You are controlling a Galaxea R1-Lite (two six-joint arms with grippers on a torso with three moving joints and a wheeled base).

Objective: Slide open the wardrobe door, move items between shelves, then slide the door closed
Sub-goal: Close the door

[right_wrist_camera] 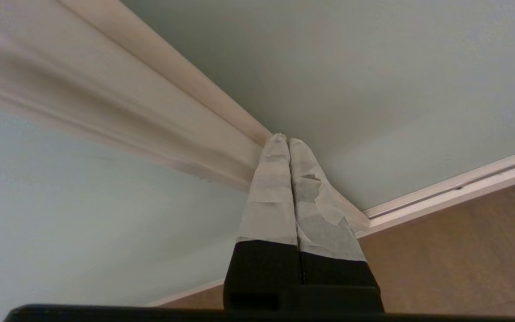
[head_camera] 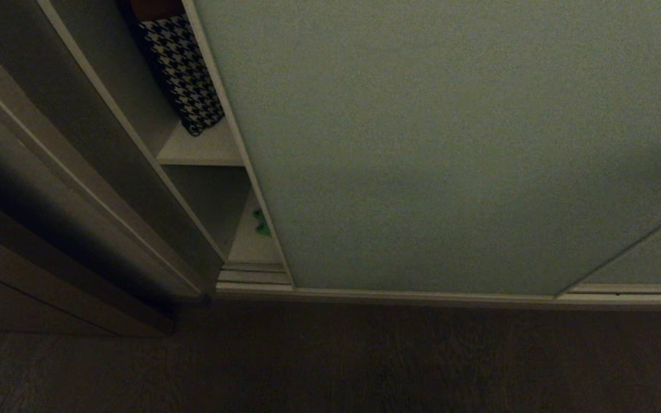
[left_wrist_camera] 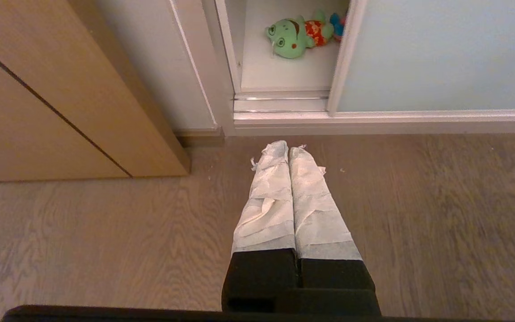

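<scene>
Sliding wardrobe door nearly closed (green toy inside); right gripper pinched together, seemingly against its frame; left gripper shut over the floor.

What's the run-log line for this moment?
door: nearly closed, narrow gap left | right gripper: shut, at door frame | left gripper: shut, parked above floor | green toy: bottom shelf

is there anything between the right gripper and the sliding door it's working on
Nothing visible does. In the right wrist view the right gripper, fingers shut, has its tips right at the slim frame of the sliding wardrobe door, though actual contact can't be confirmed. The left gripper hangs shut over the floor, away from the door.
</scene>
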